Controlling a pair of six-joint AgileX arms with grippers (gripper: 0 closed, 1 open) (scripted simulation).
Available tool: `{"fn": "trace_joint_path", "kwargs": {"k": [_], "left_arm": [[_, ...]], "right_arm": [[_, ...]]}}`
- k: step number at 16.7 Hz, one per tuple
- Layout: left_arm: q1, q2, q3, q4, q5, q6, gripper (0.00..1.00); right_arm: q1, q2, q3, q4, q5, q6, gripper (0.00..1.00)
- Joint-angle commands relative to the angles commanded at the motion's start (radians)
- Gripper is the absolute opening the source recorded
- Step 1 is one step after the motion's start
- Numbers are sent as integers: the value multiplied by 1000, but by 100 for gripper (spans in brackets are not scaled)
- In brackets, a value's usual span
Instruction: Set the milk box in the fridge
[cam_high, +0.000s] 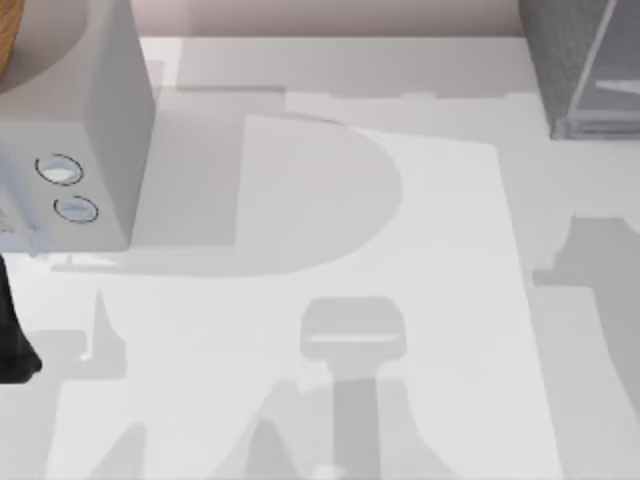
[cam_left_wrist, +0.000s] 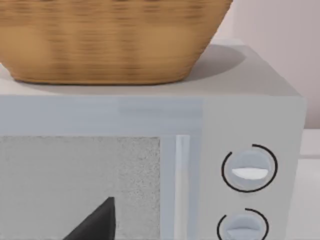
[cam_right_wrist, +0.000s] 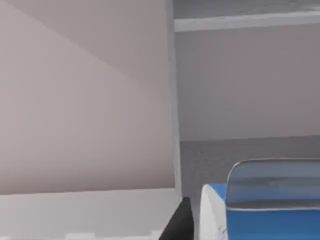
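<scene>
At the top view's far right corner you see the dark grey speckled fridge (cam_high: 575, 60), while the small blue milk box (cam_right_wrist: 260, 212) appears beside your right end effector's dark finger (cam_right_wrist: 181, 222), grip state untellable.

On your left arm (cam_high: 15, 330) you see a plain black, matte body at the top view's left edge, no markings or cables visible. Your left wrist view catches one black, wedge-shaped finger (cam_left_wrist: 95, 222). Your right wrist view catches a black, slanted finger (cam_right_wrist: 179, 222), equally unmarked.
</scene>
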Motion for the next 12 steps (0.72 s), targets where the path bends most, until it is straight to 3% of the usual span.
{"fn": "trace_joint_path", "kwargs": {"k": [6,12], "left_arm": [[0,0,0,0,0,0,100],[0,0,0,0,0,0,100]], "right_arm": [[-185,-475,-348,-112,-183,-47,0],[-246,-604,-446,-133,-241,-72,0]]}}
